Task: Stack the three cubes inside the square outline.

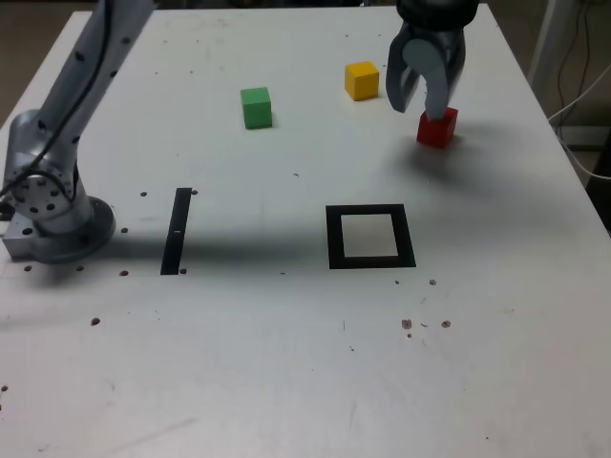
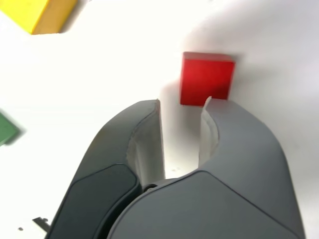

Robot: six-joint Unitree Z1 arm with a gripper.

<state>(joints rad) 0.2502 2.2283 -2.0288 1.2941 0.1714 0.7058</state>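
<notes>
Exterior view: parted, empty jaws are hovering by the red cube (image 1: 437, 128), likely lining up a grasp, while it is sitting at one o'clock from the square outline (image 1: 335, 239), yellow cube (image 1: 362, 82) twelve, green cube (image 1: 257, 109) eleven.

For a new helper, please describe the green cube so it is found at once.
On the white table in the exterior view, find the black strip. Above and right of it stands the small green cube; the yellow cube and red cube lie further right.
</notes>
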